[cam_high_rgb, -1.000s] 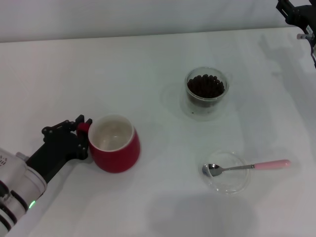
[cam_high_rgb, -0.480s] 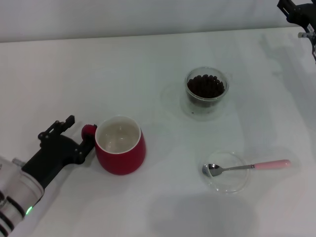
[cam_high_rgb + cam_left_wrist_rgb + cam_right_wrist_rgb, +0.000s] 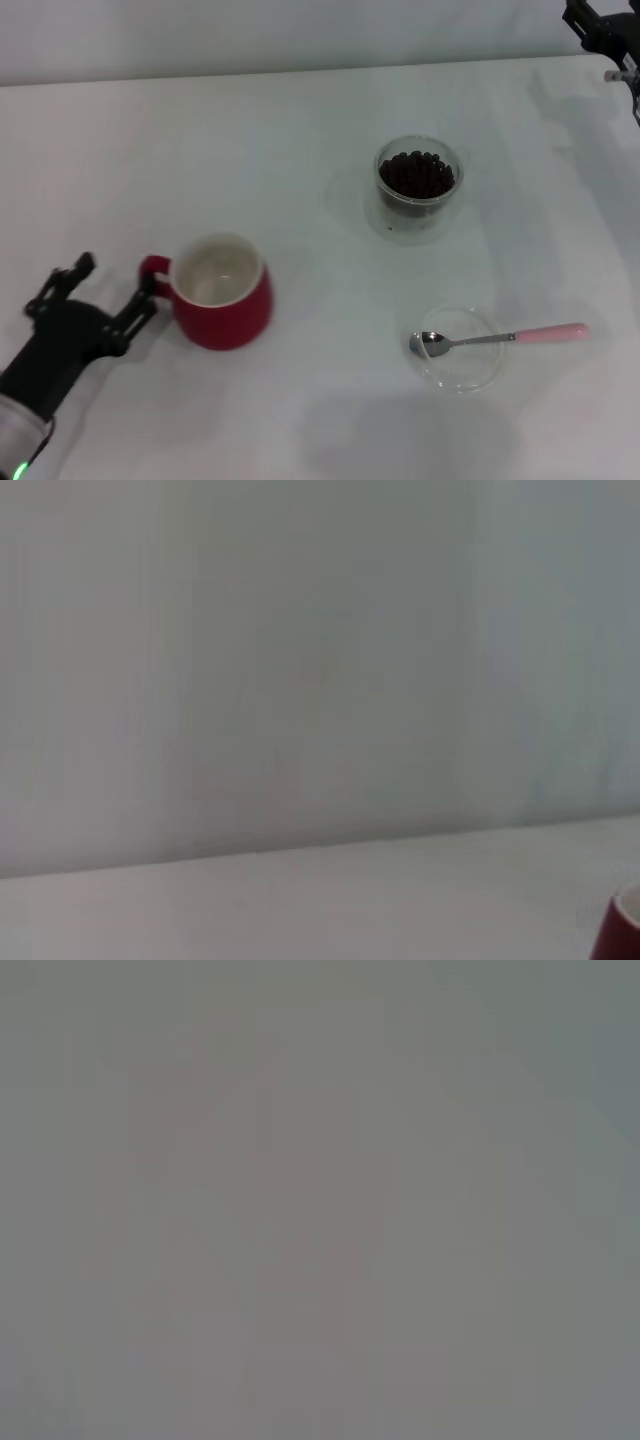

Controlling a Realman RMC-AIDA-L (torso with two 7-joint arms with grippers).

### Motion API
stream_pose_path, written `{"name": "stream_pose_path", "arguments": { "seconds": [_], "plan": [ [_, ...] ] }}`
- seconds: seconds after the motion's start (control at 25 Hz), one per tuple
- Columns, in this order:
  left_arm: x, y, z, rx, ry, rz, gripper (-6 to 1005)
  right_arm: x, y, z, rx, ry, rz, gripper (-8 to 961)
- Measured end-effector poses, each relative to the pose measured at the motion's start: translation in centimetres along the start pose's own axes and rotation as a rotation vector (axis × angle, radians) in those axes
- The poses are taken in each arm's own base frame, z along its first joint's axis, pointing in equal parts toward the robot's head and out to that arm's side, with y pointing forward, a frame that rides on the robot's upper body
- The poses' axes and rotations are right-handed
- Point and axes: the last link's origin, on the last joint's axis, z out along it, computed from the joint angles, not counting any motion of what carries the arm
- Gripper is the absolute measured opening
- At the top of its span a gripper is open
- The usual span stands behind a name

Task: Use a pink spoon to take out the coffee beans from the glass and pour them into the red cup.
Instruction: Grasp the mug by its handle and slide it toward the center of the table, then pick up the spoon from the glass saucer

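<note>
The red cup (image 3: 217,291) stands upright at the left of the white table (image 3: 300,140); its white inside looks empty and its loop handle points left. A sliver of the red cup (image 3: 622,932) shows in the left wrist view. My left gripper (image 3: 112,284) lies just left of the handle, open, one fingertip (image 3: 148,294) close beside it. The glass (image 3: 419,186) holds a heap of coffee beans (image 3: 417,173) at the centre right. The pink spoon (image 3: 502,338) lies at the front right, its bowl resting in a flat clear dish. My right gripper (image 3: 603,30) is parked at the far right corner.
The flat clear glass dish (image 3: 462,368) sits under the spoon's bowl, in front of the glass. Bare white tabletop lies between the cup, the glass and the dish. A pale wall runs behind the table's far edge.
My left gripper opened off the cup's handle and drew back to the left and toward me. The red cup shifted right, then a little left. The right arm held still.
</note>
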Motion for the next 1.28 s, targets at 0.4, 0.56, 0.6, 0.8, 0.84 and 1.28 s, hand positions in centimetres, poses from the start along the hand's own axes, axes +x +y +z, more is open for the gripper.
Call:
{"name": "stream_pose_path", "arguments": {
  "seconds": [0.4,0.56,0.6,0.8,0.84,1.28],
  "plan": [
    [0.6,-1.7,-2.0,0.07,0.078,-0.002,800,0.7,-0.4,-0.6,0.003,0.024,0.037,868],
    [0.9,-1.7,-1.1,0.039,0.074,0.016,878,0.6,-0.4,-0.6,0.001,0.019,0.053,868],
    [0.9,-1.7,-1.1,0.039,0.074,0.016,878,0.7,-0.4,-0.6,0.001,0.02,0.054,868],
    [0.9,-2.1,-2.7,0.102,0.119,-0.011,875,1.3,-1.0,-1.4,0.008,0.036,0.1,868],
    [0.9,-2.6,-3.5,0.143,0.136,-0.018,874,1.5,-1.1,-1.6,0.002,0.038,0.117,868],
    [2.0,-7.6,-5.5,0.452,0.247,-0.132,869,3.9,-5.6,-11.1,-0.129,0.022,0.602,868]
  ]
}}
